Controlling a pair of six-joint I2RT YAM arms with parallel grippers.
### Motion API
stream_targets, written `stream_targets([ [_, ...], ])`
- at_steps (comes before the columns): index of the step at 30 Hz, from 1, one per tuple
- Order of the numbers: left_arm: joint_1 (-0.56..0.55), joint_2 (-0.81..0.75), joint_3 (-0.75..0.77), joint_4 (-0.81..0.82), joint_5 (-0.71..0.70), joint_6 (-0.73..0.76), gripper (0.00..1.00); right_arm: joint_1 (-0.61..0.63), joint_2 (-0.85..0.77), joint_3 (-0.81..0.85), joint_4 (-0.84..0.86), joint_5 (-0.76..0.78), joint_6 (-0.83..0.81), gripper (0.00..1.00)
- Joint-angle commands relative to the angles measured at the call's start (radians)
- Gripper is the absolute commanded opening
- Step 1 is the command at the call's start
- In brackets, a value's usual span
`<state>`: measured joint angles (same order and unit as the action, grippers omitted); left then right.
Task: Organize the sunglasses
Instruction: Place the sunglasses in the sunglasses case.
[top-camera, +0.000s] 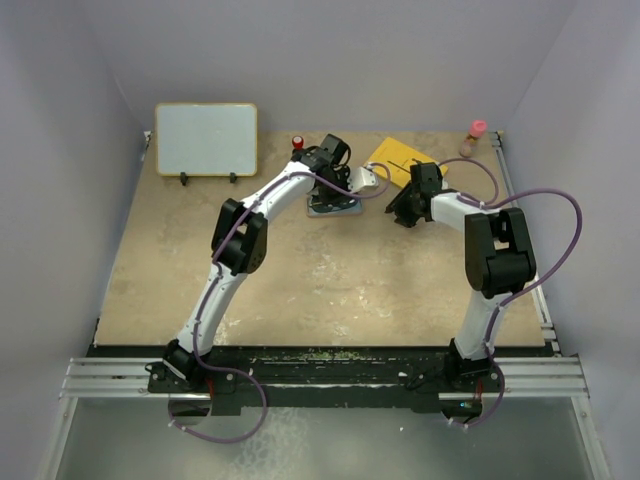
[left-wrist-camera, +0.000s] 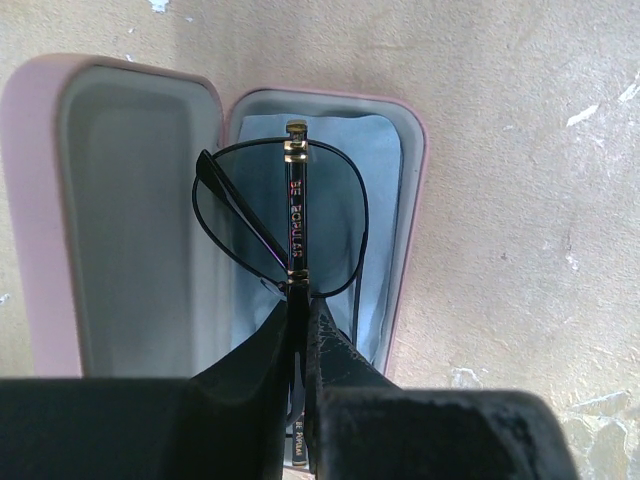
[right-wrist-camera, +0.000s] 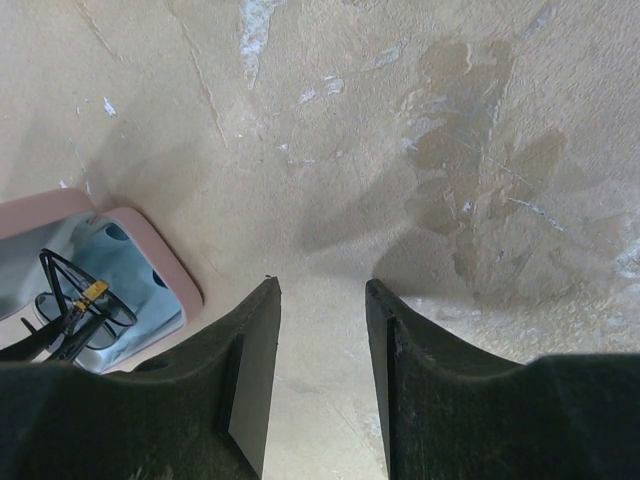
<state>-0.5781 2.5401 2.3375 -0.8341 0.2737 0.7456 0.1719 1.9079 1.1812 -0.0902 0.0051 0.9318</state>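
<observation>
Well, my left tool (left-wrist-camera: 301, 312) is clamped on the sunglasses (left-wrist-camera: 297, 205), the pink case (left-wrist-camera: 30, 200) lying just beyond it; releasing them tilted could snag its rim.

Pale lilac walls (top-camera: 60, 80), mottled beige tabletop (top-camera: 330, 290), framed whiteboard (top-camera: 205, 139) far left, aluminium rail (top-camera: 110, 378) along near edge

The left gripper (left-wrist-camera: 303, 335) covers the lower part of the sunglasses (left-wrist-camera: 290, 210) at 6 o'clock in its wrist view, and the near end of the case (left-wrist-camera: 40, 200) is lost behind it. From above, that gripper hides most of the case, and the sunglasses cannot be made out. The right wrist view cuts the case off at 9 o'clock. The right arm (top-camera: 455, 208) covers part of a yellow sheet (top-camera: 390, 155). A red object (top-camera: 298, 142) at 12 o'clock is too small to tell.
</observation>
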Motion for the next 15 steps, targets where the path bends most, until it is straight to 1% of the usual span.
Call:
stream_targets([
  [1,0.004,0.006,0.032,-0.022,-0.009,0.034,0.04,0.003,-0.033,-0.002,0.009,-0.019,0.001,0.44],
  [9,0.000,0.002,0.026,-0.054,0.002,0.059,0.04,0.003,-0.029,-0.009,0.016,-0.030,0.004,0.45],
  [15,-0.008,-0.009,0.010,-0.031,0.001,0.065,0.05,0.003,-0.032,-0.009,0.022,-0.036,0.005,0.45],
])
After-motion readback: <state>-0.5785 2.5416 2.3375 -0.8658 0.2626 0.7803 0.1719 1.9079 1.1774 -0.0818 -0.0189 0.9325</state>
